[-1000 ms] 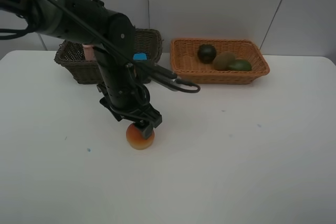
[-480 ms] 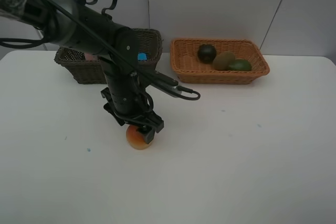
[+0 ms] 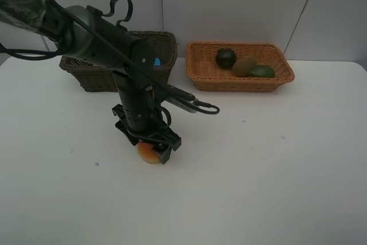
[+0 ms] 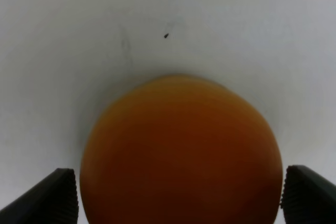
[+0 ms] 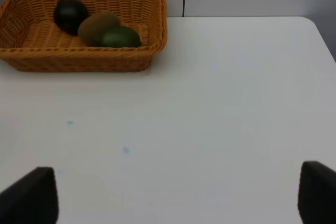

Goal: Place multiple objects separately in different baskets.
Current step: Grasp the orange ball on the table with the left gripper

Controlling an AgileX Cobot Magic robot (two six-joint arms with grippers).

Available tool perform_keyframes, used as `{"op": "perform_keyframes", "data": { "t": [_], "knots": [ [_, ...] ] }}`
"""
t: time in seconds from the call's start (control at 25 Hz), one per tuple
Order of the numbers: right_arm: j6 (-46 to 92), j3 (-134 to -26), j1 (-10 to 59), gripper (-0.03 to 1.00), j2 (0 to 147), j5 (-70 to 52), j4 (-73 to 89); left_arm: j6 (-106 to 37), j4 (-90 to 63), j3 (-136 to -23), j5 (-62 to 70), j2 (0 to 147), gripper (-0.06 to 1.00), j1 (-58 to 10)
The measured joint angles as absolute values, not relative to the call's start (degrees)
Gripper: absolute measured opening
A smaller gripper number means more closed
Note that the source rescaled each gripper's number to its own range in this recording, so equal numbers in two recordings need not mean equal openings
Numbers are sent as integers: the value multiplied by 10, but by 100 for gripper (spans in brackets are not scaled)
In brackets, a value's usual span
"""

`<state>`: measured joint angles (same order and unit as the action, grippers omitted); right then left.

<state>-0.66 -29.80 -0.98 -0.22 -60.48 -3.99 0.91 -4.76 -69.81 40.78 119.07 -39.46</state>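
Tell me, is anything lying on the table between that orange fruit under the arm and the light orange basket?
No. In the high view, only bare white table lies between the orange-red fruit and the light orange basket.

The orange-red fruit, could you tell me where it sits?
The orange-red fruit lies on the white table, left of centre, between the left gripper's open fingers.

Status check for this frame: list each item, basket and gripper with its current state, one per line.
Orange-red fruit: on the table, between open fingers, not gripped.
Left gripper: open, lowered around the fruit.
Right gripper: open, empty.
Orange basket: holds mangosteen, kiwi, lime.
Dark basket: upright, contents mostly hidden by the arm.
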Motion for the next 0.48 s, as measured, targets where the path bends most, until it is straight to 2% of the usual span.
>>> {"op": "perform_keyframes", "data": {
  "t": [0.12,0.24,0.28,0.48],
  "knots": [
    [-7,-298,-10,100,-2,-605,-40,9,-48,-698,398,1191,95,-395],
    [-7,-298,-10,100,-2,-605,-40,9,-54,-698,390,1191,74,-395],
    [-7,-298,-10,100,-2,-605,-40,11,-57,-698,388,1191,70,-395],
    [-7,-298,-10,100,-2,-605,-40,13,-67,-698,387,1191,70,-395]
  ]
}}
